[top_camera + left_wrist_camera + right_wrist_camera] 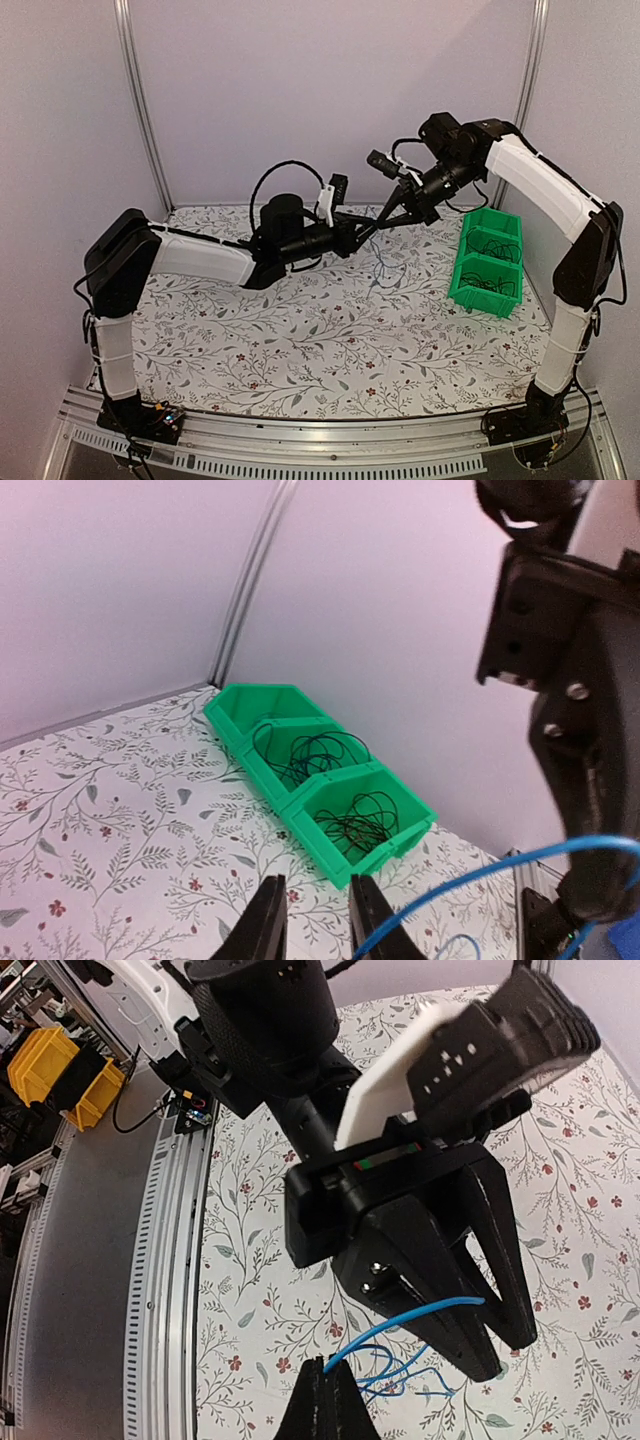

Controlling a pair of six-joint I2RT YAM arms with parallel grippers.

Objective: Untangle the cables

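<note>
One bright blue cable (400,1322) is stretched in the air between the two grippers above the flowered table. My right gripper (325,1362) is shut on it, and the cable comes out of its tips. Loose blue loops (400,1375) hang below toward the table; they show faintly in the top view (384,262). My left gripper (316,882) stands open by a narrow gap with nothing in the visible gap. The blue cable (500,870) lies across its right finger (372,920). Both grippers meet mid-table (368,230) (392,218). Black cables (315,752) (365,825) lie coiled in green bins.
Three joined green bins (487,295) stand at the table's right side, close to the right arm. Pale walls with metal posts close off the back and sides. A metal rail (330,440) runs along the front edge. Yellow bins (45,1060) sit beyond the table.
</note>
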